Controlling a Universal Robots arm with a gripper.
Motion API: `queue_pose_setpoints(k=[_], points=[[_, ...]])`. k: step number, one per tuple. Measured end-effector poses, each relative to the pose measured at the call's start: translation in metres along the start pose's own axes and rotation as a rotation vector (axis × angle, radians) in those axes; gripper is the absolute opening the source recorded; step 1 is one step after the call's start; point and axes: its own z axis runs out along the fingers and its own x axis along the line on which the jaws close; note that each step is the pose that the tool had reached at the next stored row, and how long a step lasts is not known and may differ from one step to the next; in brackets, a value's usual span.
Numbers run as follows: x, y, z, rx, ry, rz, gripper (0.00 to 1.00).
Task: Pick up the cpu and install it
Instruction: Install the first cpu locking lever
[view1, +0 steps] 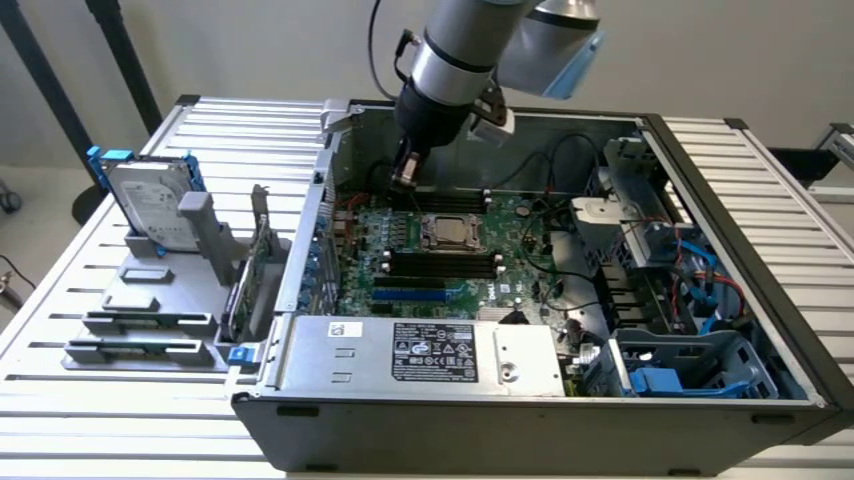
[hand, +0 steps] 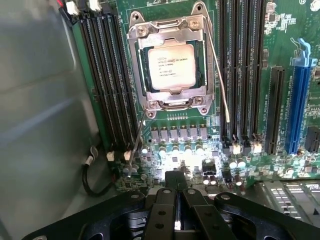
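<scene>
Empty claw above the board, cpu lying in its socket
On the slatted surface the open computer case shows its green motherboard; the claw hangs over it, pinched fully together on nothing. The cpu lies flat inside the socket frame, about five o'clock from the claw in the exterior view. It looks light, stiff and thin, with a smooth and probably slippery lid and a fragile contact side; its opposite edges seem the safest hold
</scene>
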Motion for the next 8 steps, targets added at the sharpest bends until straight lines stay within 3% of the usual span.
queue_pose_setpoints(k=[5, 8], points=[[-0.0005, 0.0016, 0.0047, -0.0084, 0.0281, 0.086, 0.11], [-0.0006, 0.0021, 0.0062, -0.0124, 0.0415, 0.127, 0.11]])
